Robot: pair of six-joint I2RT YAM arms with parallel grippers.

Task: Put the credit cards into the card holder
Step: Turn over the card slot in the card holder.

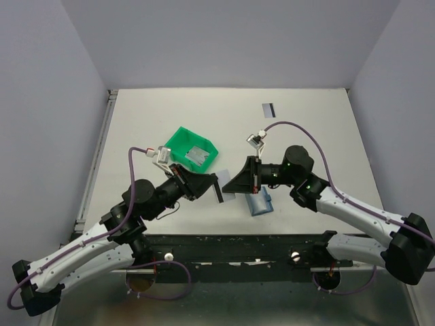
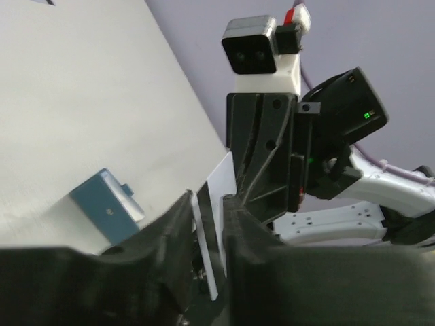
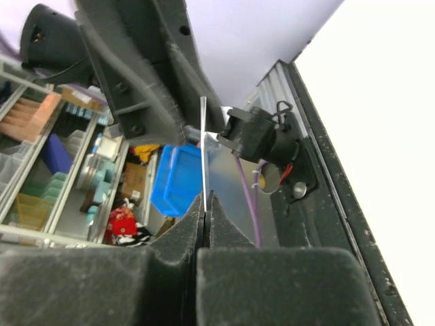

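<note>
Right pincer (image 3: 205, 204) is closed on one credit card (image 3: 203, 156), clamping it by one long edge. The card lies roughly level. Its long axis runs across the line between the two pincers. The jaws of the left pincer stand slightly apart, wider than the card is thick, with the far edge of the card between them; no firm grip by this pincer is visible. Both pincers meet tip to tip above the near middle of the worktop (image 1: 306, 129).

The card holder (image 1: 258, 202) lies flat on the worktop just beside the meeting point, on the right arm's side and partly under the right pincer's body. The right arm is the nearer one. The held card points away from the holder, so the coming move probably requires the right pincer to swing back and down before a card edge can reach the holder. Which way the holder's opening faces cannot be told from these views.

A second card (image 1: 269, 109) lies at the far side of the worktop, well apart. A third card (image 1: 197, 155) lies inside the green bin (image 1: 178, 139).
</note>
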